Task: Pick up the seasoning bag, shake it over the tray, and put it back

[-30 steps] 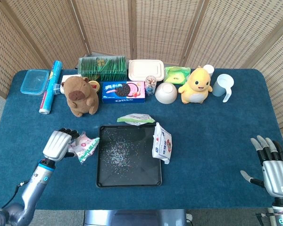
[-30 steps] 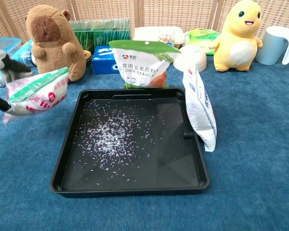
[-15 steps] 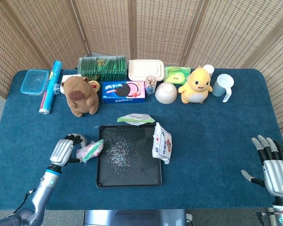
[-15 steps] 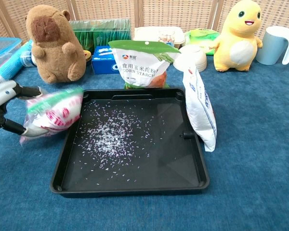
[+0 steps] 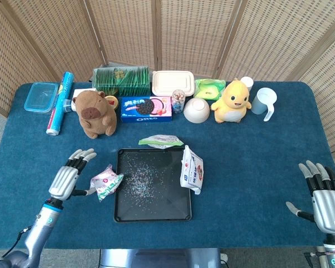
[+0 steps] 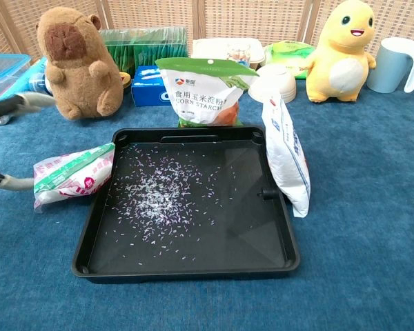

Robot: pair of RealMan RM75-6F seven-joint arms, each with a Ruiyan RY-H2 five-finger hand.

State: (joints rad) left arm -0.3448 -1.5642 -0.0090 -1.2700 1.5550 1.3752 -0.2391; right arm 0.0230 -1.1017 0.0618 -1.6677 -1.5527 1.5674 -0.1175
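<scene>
The seasoning bag (image 5: pixel 106 182), white with green and pink print, lies on the blue cloth with one end against the left rim of the black tray (image 5: pixel 166 207). In the chest view the bag (image 6: pixel 72 176) leans on the tray's rim (image 6: pixel 186 270), and small grains are scattered inside the tray. My left hand (image 5: pixel 68 177) hovers just left of the bag with its fingers (image 6: pixel 17 103) spread, holding nothing; the thumb tip lies close to the bag's left end. My right hand (image 5: pixel 325 200) hovers open at the table's right front corner, far from the tray.
A corn starch bag (image 6: pixel 205 93) stands behind the tray and a white bag (image 6: pixel 288 155) leans on its right rim. A capybara plush (image 6: pixel 74 62), an Oreo box (image 5: pixel 146 108), a bowl (image 5: pixel 196 110), a yellow duck toy (image 5: pixel 232 100) and a cup (image 5: pixel 263 101) line the back.
My left hand lowered the seasoning bag beside the tray's left rim, let go of it and spread its fingers, drawing back to the left. The right hand has not moved.
</scene>
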